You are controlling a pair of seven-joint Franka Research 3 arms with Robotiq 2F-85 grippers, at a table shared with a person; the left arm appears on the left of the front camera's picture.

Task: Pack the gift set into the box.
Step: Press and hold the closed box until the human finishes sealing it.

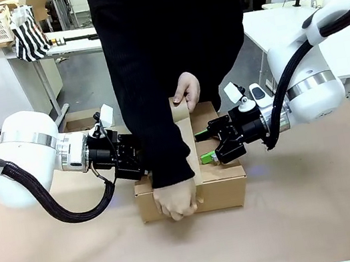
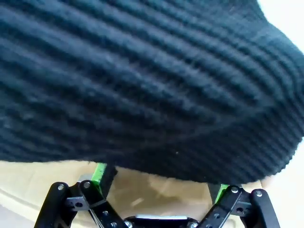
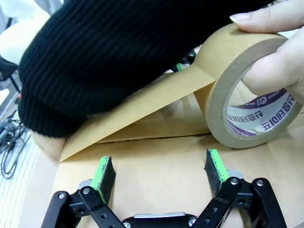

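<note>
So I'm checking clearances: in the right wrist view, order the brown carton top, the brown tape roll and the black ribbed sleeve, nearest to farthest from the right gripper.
1. Brown cardboard carton top, directly under the right gripper.
2. Brown tape roll, ahead, held by a hand.
3. Black ribbed sleeve, beyond, across the carton.

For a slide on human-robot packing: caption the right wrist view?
Open right gripper rests on the box while a hand pulls brown tape across it.

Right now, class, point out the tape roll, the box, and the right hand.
tape roll point(image 3: 247, 90), right wrist view, brown outer band.
box point(image 1: 223, 192), front view, near side wall.
right hand point(image 3: 161, 171), right wrist view, between its fingertips.
</note>
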